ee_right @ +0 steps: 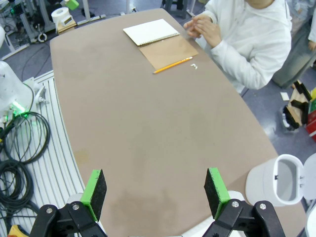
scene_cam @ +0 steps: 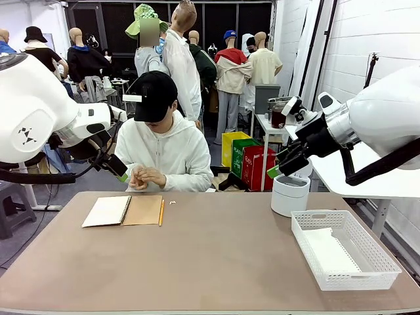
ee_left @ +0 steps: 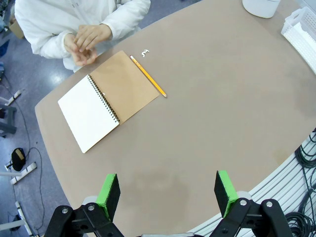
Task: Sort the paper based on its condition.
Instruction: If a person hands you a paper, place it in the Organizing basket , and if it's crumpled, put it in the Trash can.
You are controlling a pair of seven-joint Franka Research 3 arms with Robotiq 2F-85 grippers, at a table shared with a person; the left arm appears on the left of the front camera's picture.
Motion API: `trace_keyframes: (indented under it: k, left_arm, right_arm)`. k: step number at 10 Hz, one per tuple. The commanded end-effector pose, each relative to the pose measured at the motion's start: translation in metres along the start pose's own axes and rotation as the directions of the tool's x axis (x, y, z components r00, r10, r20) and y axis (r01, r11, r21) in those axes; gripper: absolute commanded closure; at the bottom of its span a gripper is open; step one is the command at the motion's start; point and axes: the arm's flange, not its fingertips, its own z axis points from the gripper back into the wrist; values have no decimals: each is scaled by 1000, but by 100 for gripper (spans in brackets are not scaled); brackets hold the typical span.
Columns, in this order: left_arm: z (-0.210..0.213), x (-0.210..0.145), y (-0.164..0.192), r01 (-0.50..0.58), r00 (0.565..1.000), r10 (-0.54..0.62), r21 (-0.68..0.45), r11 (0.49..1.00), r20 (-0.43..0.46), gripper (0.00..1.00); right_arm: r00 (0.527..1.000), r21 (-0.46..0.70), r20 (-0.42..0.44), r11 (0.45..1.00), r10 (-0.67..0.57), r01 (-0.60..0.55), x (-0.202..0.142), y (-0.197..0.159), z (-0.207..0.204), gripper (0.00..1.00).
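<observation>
Tabletop (scene_cam: 216, 256) bare between notebook (scene_cam: 107, 211) and basket (scene_cam: 344, 248).

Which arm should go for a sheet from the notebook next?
Left, probably. The open notebook lies on the table's left side, under the left gripper, whose jaws are open. The right gripper, also open, hangs over the white bin by the basket.

Table top (scene_cam: 216, 256): showing matt brown, smooth, faintly mottled. Notebook (ee_left: 106, 98): lying open with brown kraft card cover, white matt page, metal spiral binding. Pencil (ee_left: 148, 76): looking like yellow-painted wood. Basket (scene_cam: 377, 259): appearing as white plastic mesh, holding a white paper (scene_cam: 328, 249) sheet. Bin (scene_cam: 289, 195): gleaming as smooth white plastic. Gripper pads (ee_left: 107, 195): showing matt green rubber on black housings.
</observation>
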Motion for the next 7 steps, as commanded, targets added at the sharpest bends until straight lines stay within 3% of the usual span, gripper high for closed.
trace_keyframes:
  k: [1, 7]
  left_arm:
    - [0, -1, 1, -1, 1000, 1, -1, 1000, 0, 0]
    - [0, -1, 1, -1, 1000, 1, -1, 1000, 0, 0]
  right_arm:
    - [1000, 1, -2, 1000, 8, -8, 0, 0, 0, 0]
    - [1000, 1, -2, 1000, 8, -8, 0, 0, 0, 0]
